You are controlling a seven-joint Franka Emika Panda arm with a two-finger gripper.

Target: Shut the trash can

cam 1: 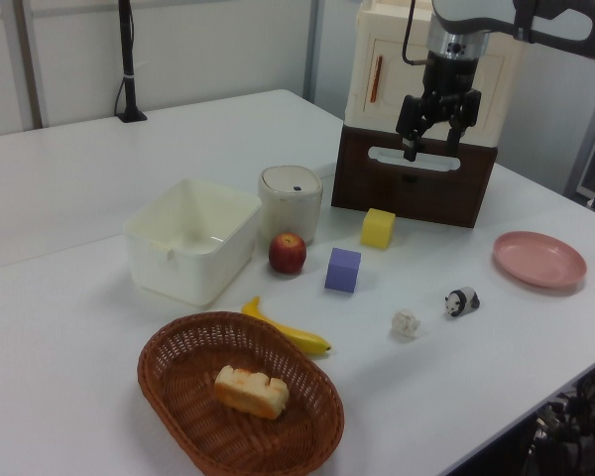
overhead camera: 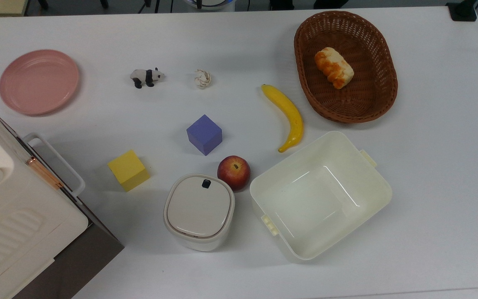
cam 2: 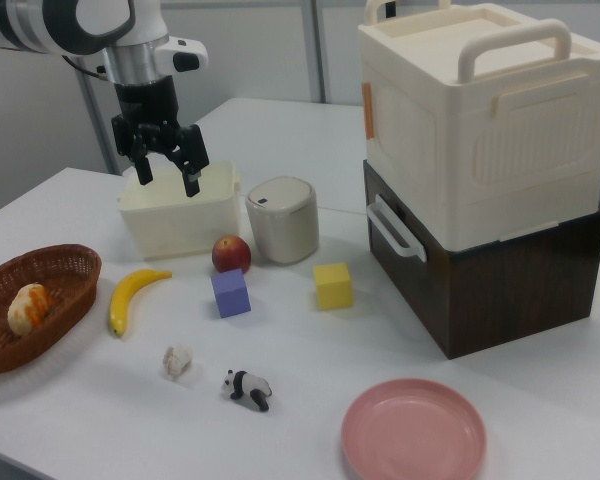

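The trash can (overhead camera: 198,211) is a small white rounded bin with its flat greyish lid lying down level and a black button near the lid's edge. It stands beside a red apple (overhead camera: 233,172) and a cream tub (overhead camera: 355,170). In the left view the trash can (cam 1: 291,198) sits left of the brown box; in the right view the trash can (cam 2: 284,220) stands in the middle. My gripper (cam 1: 431,149) hangs high above the table, open and holding nothing, well apart from the can. In the right view the gripper (cam 2: 168,183) appears over the tub's far side.
A big white appliance (overhead camera: 10,216) on a brown box fills the top view's lower left. A yellow cube (overhead camera: 128,170), purple cube (overhead camera: 204,134), banana (overhead camera: 288,116), toy panda (overhead camera: 147,77), paper ball (overhead camera: 202,78), pink plate (overhead camera: 38,82) and wicker basket (overhead camera: 384,83) with bread lie around.
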